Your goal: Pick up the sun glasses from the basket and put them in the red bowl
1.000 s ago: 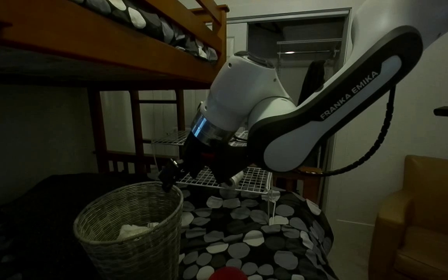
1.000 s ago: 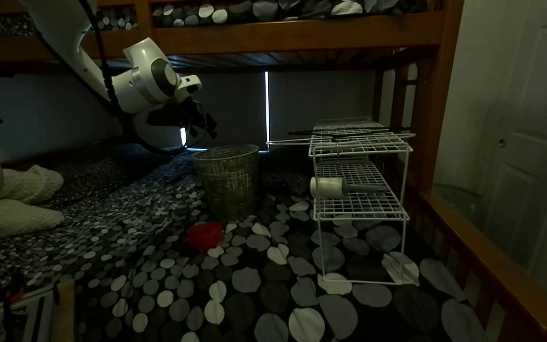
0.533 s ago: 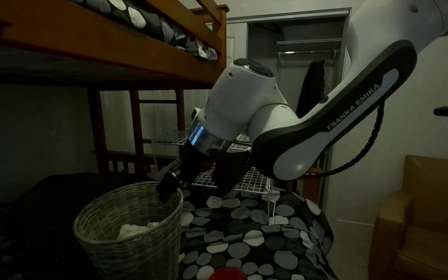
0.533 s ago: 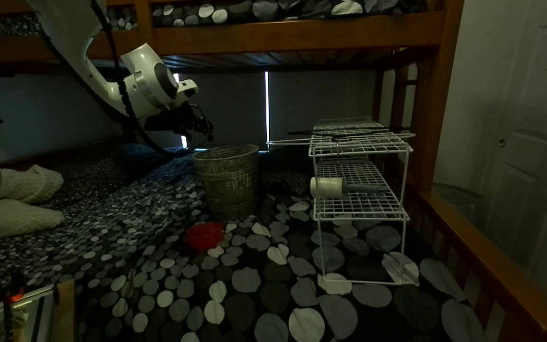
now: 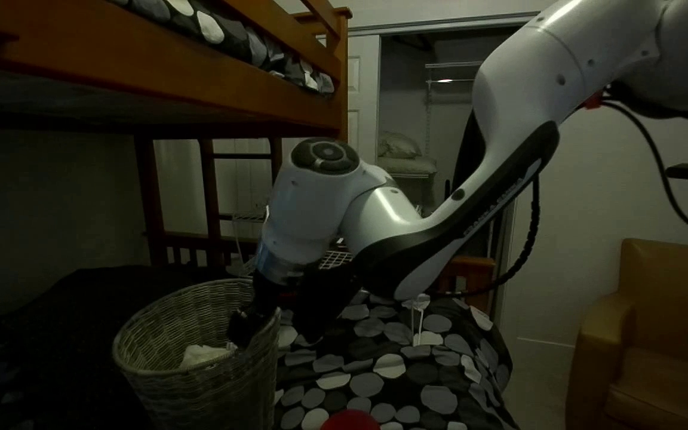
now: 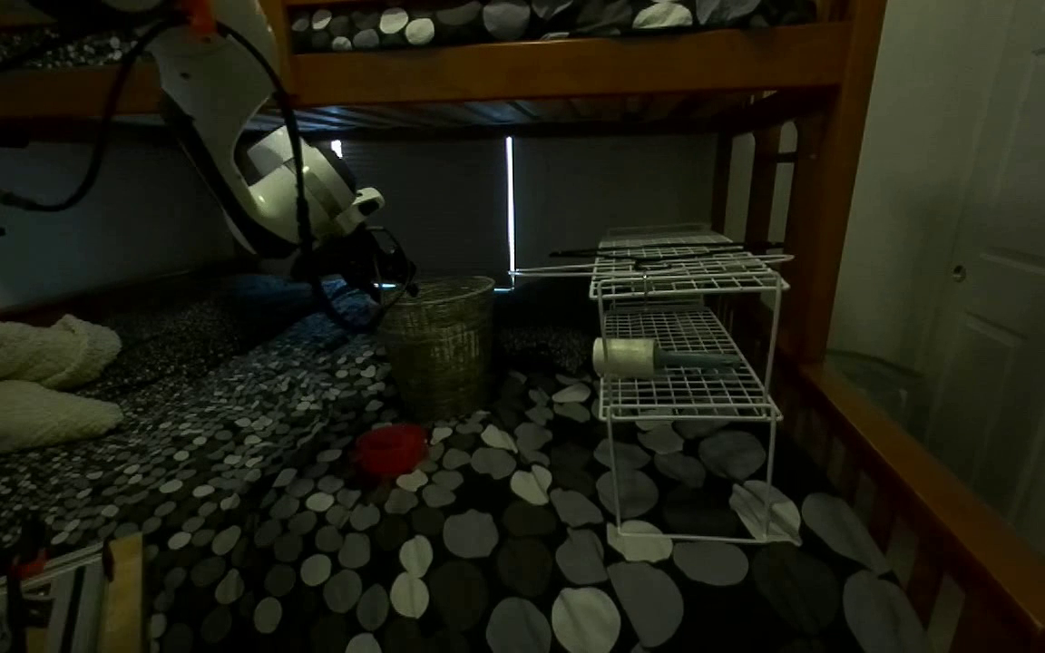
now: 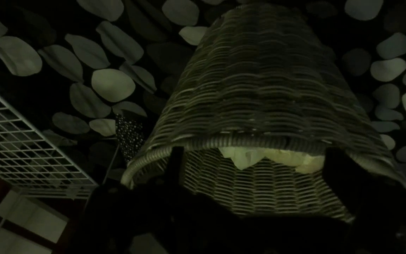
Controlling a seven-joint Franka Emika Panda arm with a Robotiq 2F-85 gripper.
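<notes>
The woven basket (image 5: 224,394) stands on the bed in both exterior views (image 6: 441,363); its outer wall and rim fill the middle of the wrist view (image 7: 259,88). Pale crumpled paper-like material (image 5: 200,355) lies inside it, also showing in the wrist view (image 7: 245,155). The sunglasses are not visible. The red bowl (image 6: 391,449) sits on the bed near the basket; only its top shows at the bottom edge of an exterior view (image 5: 351,420). My gripper (image 7: 254,151) is open and empty, fingers apart at the basket's opening. In an exterior view its tips (image 5: 239,331) dip inside the rim.
A white wire rack (image 6: 690,408) stands on the bed beside the basket, with a white roller (image 6: 627,358) on its shelf. The upper bunk's wooden beam (image 6: 568,68) runs overhead. A cream blanket (image 6: 42,390) lies at the side. A tan armchair (image 5: 648,334) stands beyond the bed.
The arm has come down and over the basket. The gripper has moved from just above the rim to inside the opening. The basket and red bowl have not moved.
</notes>
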